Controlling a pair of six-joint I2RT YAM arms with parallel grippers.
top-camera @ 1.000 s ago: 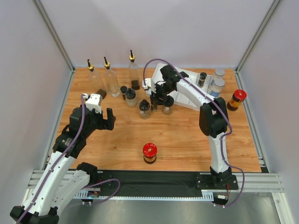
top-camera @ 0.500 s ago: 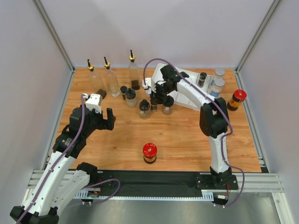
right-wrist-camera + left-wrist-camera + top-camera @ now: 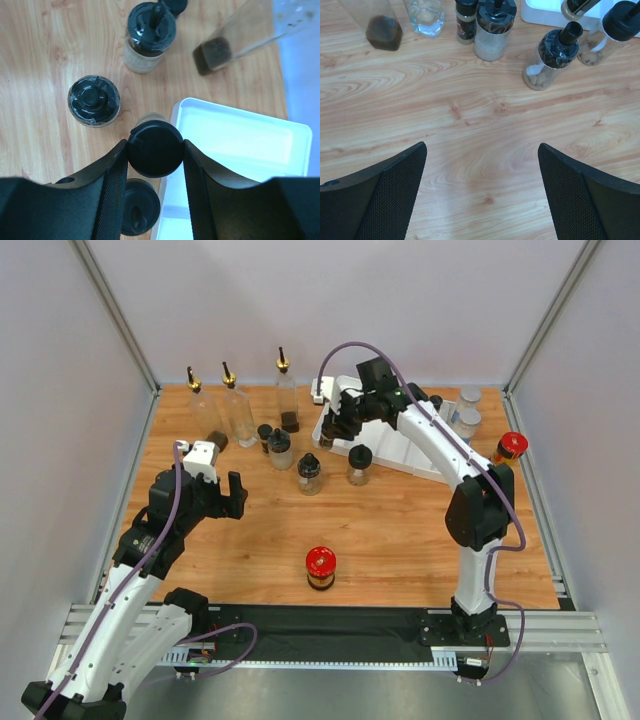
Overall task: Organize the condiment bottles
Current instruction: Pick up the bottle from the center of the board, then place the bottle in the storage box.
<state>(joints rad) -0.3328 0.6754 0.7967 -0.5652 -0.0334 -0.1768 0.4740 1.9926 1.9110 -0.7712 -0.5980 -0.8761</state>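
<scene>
Right hand [image 3: 154,156] lifted one small black-capped jar [image 3: 155,145] beside the white tray [image 3: 235,132], squeezing it; left hand [image 3: 481,162] gaped wide.

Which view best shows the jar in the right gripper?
Right wrist: the black-capped jar sits centred, clamped in the right gripper by the white tray. In top external the gripper hides most of it. Left wrist shows at most a sliver at the frame's top edge.

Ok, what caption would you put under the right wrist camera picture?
Right gripper clamped on a black-capped jar at the corner of the white tray.
</scene>
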